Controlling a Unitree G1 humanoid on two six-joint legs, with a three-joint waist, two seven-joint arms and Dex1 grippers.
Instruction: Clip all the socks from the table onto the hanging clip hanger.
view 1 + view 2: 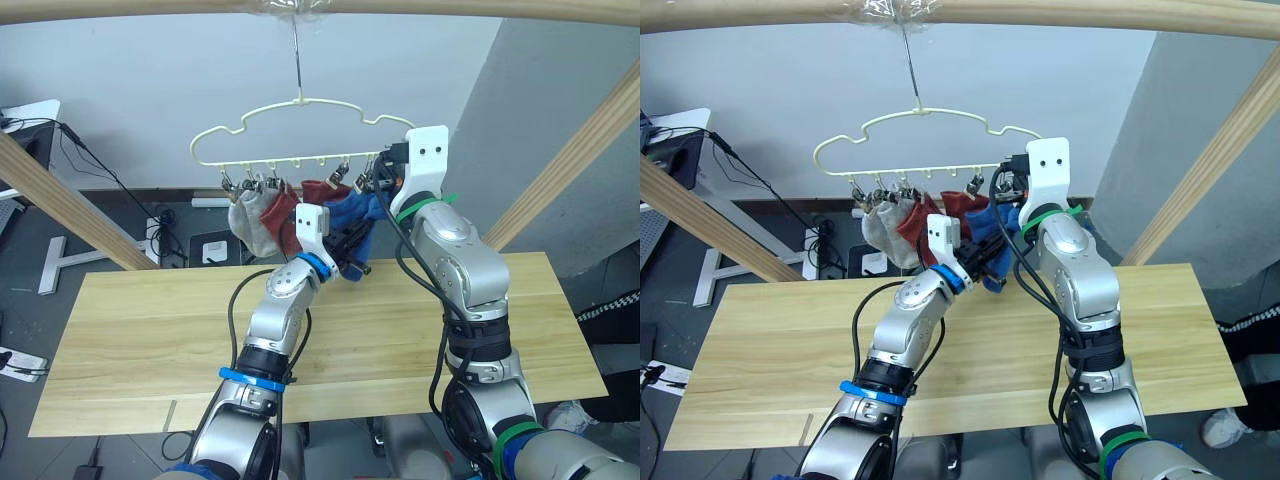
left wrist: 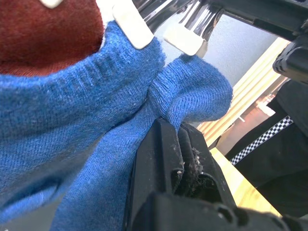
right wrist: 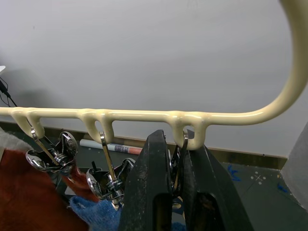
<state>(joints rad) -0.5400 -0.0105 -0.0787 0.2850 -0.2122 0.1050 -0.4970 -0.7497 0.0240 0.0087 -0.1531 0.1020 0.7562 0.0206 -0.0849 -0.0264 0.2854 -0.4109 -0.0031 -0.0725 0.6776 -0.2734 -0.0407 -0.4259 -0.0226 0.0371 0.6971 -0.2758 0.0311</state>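
This looks like a robot test room, not a home. A plain wooden desk (image 1: pixel 150 330) stands on a dark grey floor (image 1: pixel 30 320) by a bare white wall (image 1: pixel 150 90). Black cables (image 1: pixel 95 160) run across the floor to a power strip (image 1: pixel 18 362). A frame of thick wooden poles (image 1: pixel 60 200) stands around the desk.
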